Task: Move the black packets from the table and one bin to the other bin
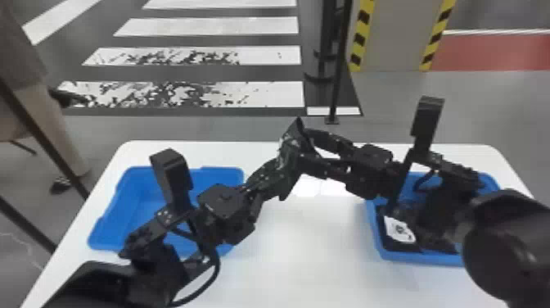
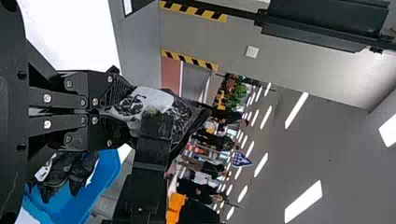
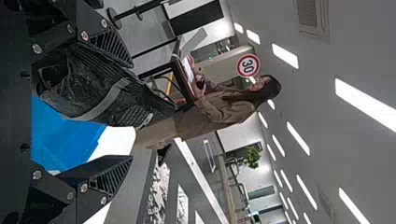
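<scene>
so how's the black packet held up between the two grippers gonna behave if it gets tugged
The black packet will probably bend rather than stay stiff, since its wrapping is visibly creased. That wrapping also has a sheen, so it might slip a little in the jaws.

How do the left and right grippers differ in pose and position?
The left gripper is closed on a black packet; the right gripper's fingers stand wide apart around it. The left is nearer the left bin, the right nearer the right bin. Both are black.
</scene>
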